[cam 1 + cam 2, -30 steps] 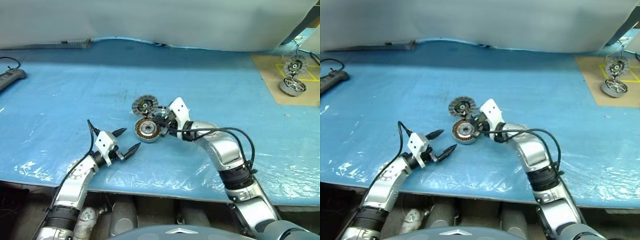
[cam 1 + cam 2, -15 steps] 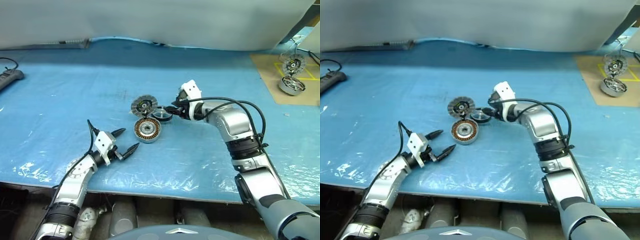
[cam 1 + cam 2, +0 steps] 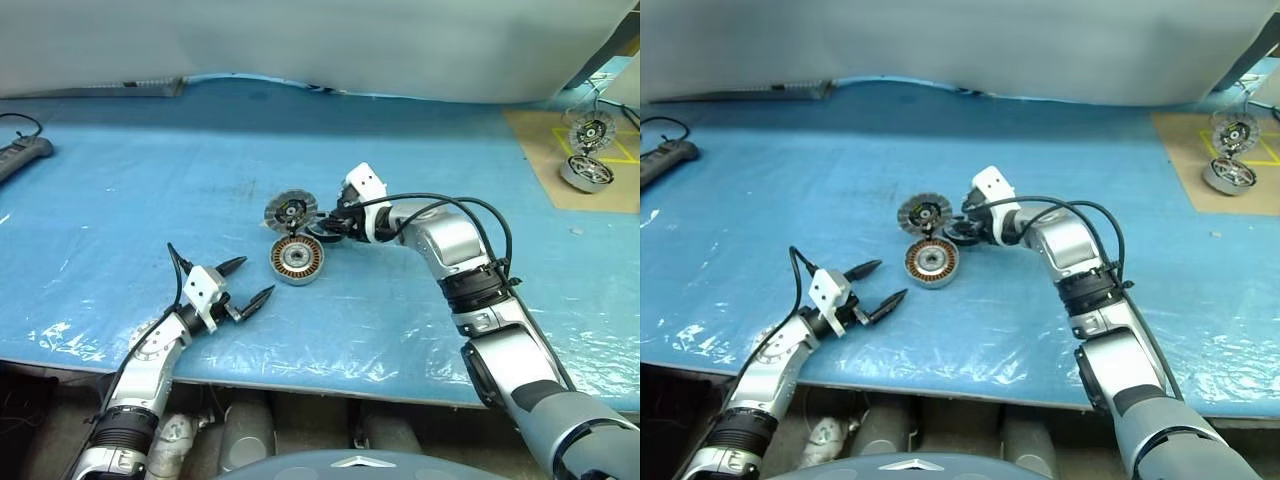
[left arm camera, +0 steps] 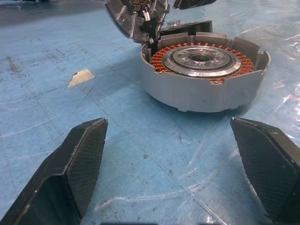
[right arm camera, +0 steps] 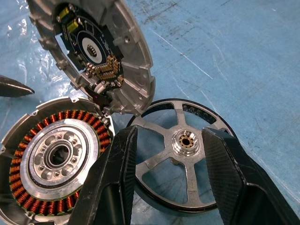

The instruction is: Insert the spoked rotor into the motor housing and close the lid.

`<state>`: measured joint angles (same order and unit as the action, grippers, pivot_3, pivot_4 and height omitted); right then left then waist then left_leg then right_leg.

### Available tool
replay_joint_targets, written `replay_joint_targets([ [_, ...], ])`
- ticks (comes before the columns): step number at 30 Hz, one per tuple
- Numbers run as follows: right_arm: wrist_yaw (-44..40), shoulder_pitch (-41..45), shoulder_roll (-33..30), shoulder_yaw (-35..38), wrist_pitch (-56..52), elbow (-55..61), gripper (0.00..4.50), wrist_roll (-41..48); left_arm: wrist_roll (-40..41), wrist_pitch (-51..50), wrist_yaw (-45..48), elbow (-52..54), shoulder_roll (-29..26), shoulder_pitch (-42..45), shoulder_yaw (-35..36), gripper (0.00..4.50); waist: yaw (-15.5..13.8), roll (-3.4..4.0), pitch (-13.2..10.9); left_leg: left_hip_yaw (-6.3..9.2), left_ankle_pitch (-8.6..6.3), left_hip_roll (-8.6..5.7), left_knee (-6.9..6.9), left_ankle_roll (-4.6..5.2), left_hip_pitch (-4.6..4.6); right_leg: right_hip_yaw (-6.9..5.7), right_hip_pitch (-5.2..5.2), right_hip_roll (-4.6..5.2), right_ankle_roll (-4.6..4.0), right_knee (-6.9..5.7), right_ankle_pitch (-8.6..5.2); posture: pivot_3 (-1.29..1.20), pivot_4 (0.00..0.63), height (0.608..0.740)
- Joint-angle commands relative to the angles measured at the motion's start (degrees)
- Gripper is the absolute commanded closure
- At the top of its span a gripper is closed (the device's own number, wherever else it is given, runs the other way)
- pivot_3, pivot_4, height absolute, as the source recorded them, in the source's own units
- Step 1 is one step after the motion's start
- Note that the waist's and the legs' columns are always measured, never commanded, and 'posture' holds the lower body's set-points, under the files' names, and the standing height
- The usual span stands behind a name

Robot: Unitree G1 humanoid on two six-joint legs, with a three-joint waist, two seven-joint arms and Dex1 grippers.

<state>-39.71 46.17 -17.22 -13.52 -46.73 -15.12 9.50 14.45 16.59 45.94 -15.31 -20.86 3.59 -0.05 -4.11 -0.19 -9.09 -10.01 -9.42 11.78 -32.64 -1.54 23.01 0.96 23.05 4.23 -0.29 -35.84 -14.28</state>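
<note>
Spoked rotor (image 5: 180, 157) flat beside motor housing (image 3: 296, 260), right jaws released above, left jaws released.

Even, diffuse overhead lighting; shadows are soft and short. Glare patches mark the wrinkled plastic sheet (image 3: 60, 335) along its near edge. The head views are sharp throughout. In the wrist views, metal parts show bright specular highlights, and the nearest fingers (image 5: 112, 187) appear slightly soft.
</note>
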Motion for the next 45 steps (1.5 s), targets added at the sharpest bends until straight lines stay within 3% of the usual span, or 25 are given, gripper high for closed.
replay_joint_targets([
  [1, -1.89, 2.52, -0.44, -0.81, 4.55, -3.24, 2.24, -1.43, -0.1, 0.26, -0.55, 0.79, 0.57, -0.9, 0.08, 0.0, -0.02, 0.0, 0.0, 0.0, 0.0, 0.0, 0.0, 0.0, 0.0, 0.0, 0.0, 0.0, 0.0, 0.0, 0.0, 0.0, 0.15, 0.74],
  [18, -10.4, 6.53, -2.36, -4.98, 14.55, -18.74, 2.24, -8.72, -0.59, -2.06, -3.3, 5.44, 1.35, -2.44, -0.35, 0.0, -0.02, 0.0, 0.0, 0.0, 0.0, 0.03, -0.07, 0.02, 0.05, -0.03, 0.0, 0.02, -0.23, -0.02, -0.12, 0.0, 0.15, 0.74],
  [22, -10.08, 6.48, -2.14, -4.72, 15.25, -19.27, 3.25, -9.37, -0.62, -2.64, -3.67, 6.84, 1.35, -3.0, -0.46, 0.0, 0.04, -0.02, 0.01, 0.0, 0.0, 0.04, -0.1, 0.02, 0.02, -0.03, -0.03, 0.01, -0.26, -0.02, -0.11, 0.0, 0.15, 0.74],
  [35, -11.46, 3.74, -6.56, -2.61, 11.7, -9.16, 3.26, -8.8, -1.27, -15.06, -9.03, 24.7, 1.37, -5.77, -3.3, 0.0, -0.18, -0.02, 0.0, 0.0, 0.0, 0.07, -0.13, 0.04, 0.04, -0.03, -0.07, 0.05, -0.28, 0.0, -0.11, 0.0, 0.15, 0.74],
  [45, -25.6, -2.66, -18.54, -3.69, 6.9, 13.99, 3.26, -2.83, 0.62, -20.28, -8.13, 27.03, -0.83, -3.72, -1.99, 0.0, 0.06, -0.04, -0.02, 0.0, -0.01, 0.04, -0.05, 0.04, 0.1, -0.05, 0.05, -0.05, -0.27, 0.06, -0.1, 0.0, 0.15, 0.74],
])
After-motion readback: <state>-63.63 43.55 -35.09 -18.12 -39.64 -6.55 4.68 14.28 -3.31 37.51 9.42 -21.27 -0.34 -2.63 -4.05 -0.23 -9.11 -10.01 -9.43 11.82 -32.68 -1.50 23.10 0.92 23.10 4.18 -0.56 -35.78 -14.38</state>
